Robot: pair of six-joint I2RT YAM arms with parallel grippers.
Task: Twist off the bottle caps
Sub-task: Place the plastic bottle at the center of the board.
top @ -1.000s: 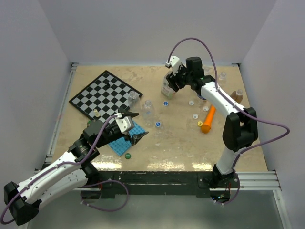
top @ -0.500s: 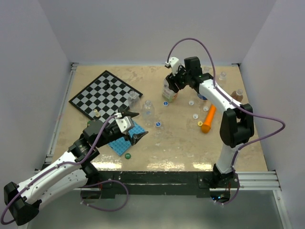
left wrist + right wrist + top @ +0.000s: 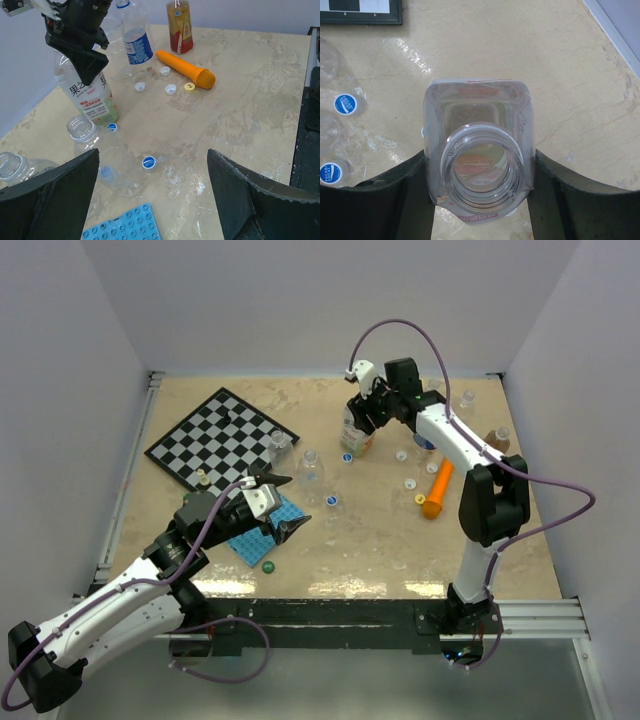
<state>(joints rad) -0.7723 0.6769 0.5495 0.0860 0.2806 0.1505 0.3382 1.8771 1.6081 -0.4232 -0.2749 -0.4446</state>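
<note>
My right gripper (image 3: 368,412) is shut on the shoulders of a square clear labelled bottle (image 3: 479,112) that stands on the table at the back. Its wide neck (image 3: 482,165) is open, with no cap on it. The bottle (image 3: 92,97) and the right gripper (image 3: 80,47) also show in the left wrist view. Loose bottle caps lie around: blue ones (image 3: 148,162) (image 3: 112,127), white ones (image 3: 140,87) (image 3: 171,89), a yellow one (image 3: 189,87) and a green one (image 3: 268,565). My left gripper (image 3: 284,505) hangs open and empty over the near left.
Clear capless bottles (image 3: 82,129) (image 3: 10,167) stand left of centre. A blue-labelled bottle (image 3: 137,42) and a brown bottle (image 3: 180,25) stand further back. An orange carrot toy (image 3: 185,69), a blue studded plate (image 3: 255,532) and a chessboard (image 3: 220,440) lie on the table.
The right arm has swung slightly left, its grip on the labelled bottle unchanged. The left arm has not moved.
</note>
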